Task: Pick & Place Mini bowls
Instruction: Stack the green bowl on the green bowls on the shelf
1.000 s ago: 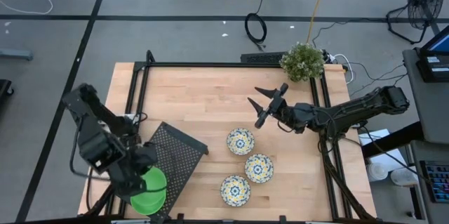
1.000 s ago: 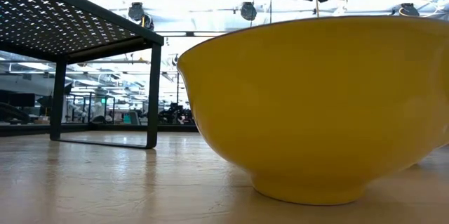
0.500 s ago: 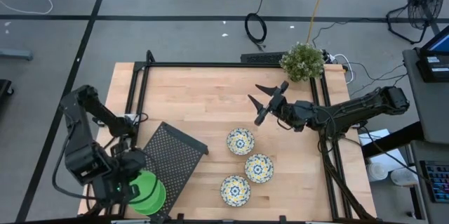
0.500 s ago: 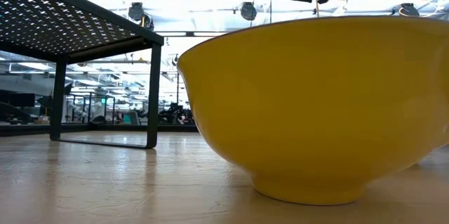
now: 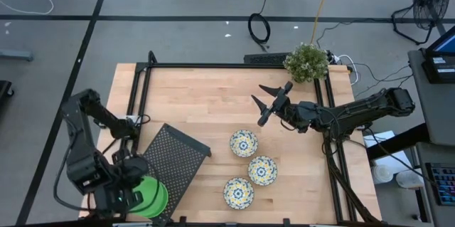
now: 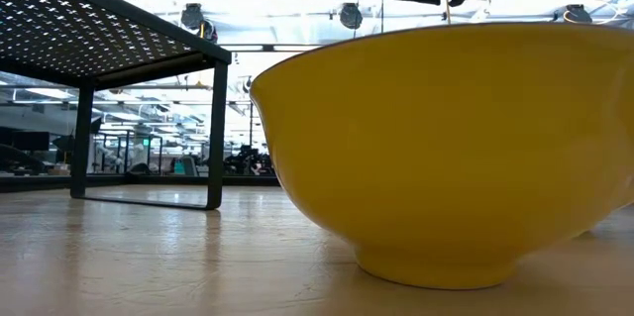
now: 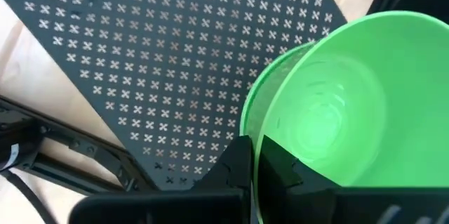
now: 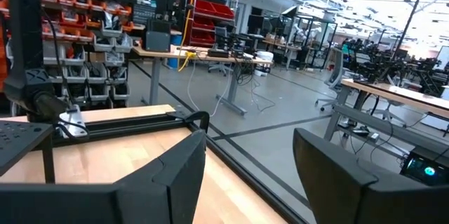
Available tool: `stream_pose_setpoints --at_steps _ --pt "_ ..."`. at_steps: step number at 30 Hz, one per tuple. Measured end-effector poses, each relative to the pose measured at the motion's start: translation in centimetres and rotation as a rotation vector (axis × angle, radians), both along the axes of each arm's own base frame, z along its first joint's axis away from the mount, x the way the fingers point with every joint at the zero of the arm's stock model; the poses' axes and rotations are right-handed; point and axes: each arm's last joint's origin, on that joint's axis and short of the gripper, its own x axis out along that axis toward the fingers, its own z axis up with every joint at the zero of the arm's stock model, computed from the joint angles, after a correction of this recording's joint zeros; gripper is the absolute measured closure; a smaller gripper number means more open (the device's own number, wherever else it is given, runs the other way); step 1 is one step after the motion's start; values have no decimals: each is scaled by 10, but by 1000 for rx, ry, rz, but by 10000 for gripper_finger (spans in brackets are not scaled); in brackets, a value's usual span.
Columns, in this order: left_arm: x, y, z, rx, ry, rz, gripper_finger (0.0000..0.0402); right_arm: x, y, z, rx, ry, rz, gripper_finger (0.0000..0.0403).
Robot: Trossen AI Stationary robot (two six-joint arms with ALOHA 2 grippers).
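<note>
My left gripper (image 5: pixel 131 193) is at the table's near left corner, shut on a plain green mini bowl (image 7: pixel 330 90). A second green bowl (image 7: pixel 261 87) shows just beyond it, on the black mesh tray (image 5: pixel 176 157). Three white floral bowls (image 5: pixel 243 144) (image 5: pixel 262 170) (image 5: pixel 238 193) rest on their bases right of the tray. One of them fills the low view with its yellow outer wall (image 6: pixel 446 148). My right gripper (image 5: pixel 264 104) is held open above the table's far right part, with nothing between its fingers. My left gripper pinches the green bowl's rim (image 7: pixel 261 122), one finger (image 7: pixel 235 171) outside the wall and the other inside the hollow. The fingers come from above, pointing steeply down. The bowl hangs tilted in the hold, over the second green bowl.
The mesh tray stands on legs (image 6: pixel 216 133), slanting across the near left part. A potted plant (image 5: pixel 307 62) stands at the far right corner. A black frame (image 5: pixel 227 65) runs along the table's edges. Bare wood (image 5: pixel 199 99) lies in the far middle.
My left gripper has swung toward the table's near left corner with the green bowl and has rolled about its own line, staying shut on the bowl. The floral bowls and the tray have not moved.
</note>
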Motion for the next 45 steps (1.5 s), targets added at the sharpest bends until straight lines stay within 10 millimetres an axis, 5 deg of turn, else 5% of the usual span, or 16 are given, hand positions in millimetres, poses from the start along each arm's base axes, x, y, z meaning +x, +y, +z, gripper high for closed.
stream_pose_setpoints --at_steps 11,45 --pt "7 -9 -11 23 47 -8 397 0 0 0 0 0 0 197" --pt "12 -13 -9 26 -57 -97 271 0 0 0 1 -1 0 197"
